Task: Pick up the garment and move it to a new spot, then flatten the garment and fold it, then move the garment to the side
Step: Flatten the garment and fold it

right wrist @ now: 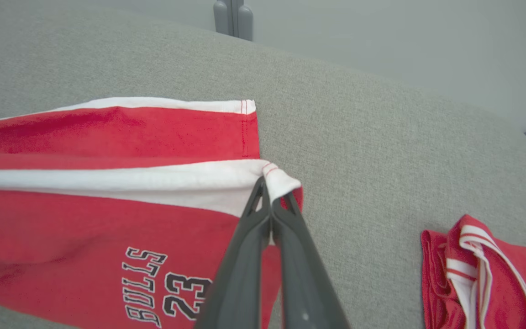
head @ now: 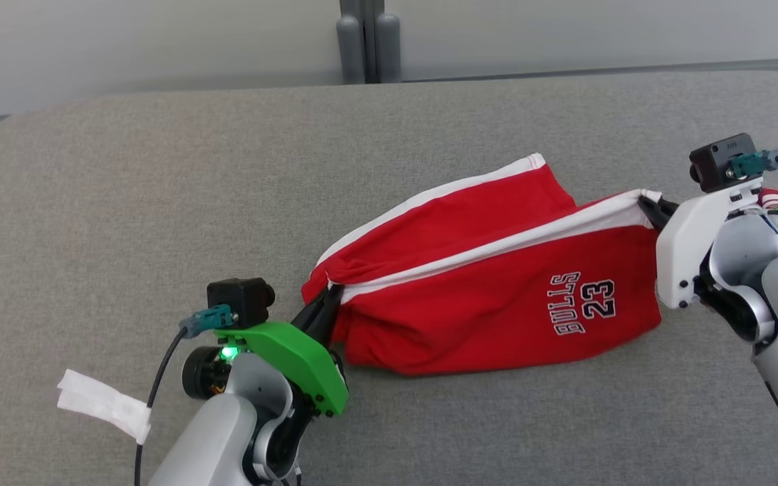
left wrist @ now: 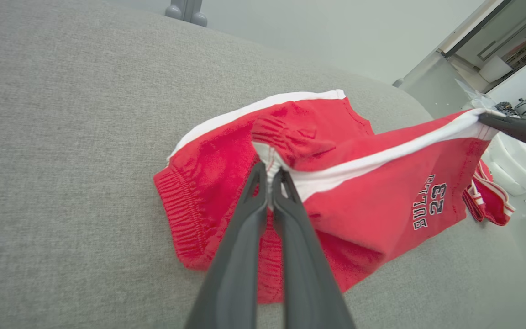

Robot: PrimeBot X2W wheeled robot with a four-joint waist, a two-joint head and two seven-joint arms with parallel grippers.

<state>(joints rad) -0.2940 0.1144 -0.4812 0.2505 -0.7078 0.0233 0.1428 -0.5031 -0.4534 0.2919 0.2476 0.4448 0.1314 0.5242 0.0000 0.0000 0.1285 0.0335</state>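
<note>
Red shorts strung between two thin pinches; either one could slip

The red cotton shorts with white side stripes sag onto the grey fabric tabletop. The left claw is clamped on the gathered waistband, and the right claw on the stripe's hem corner. Each bite takes only a sliver of cloth, so pulling wider would likely free it; the far leg lies bunched behind and may crease under a fold; a second red striped garment near the right arm could snag. The left forearm reaches in from below and the right from the side, both low.
</note>
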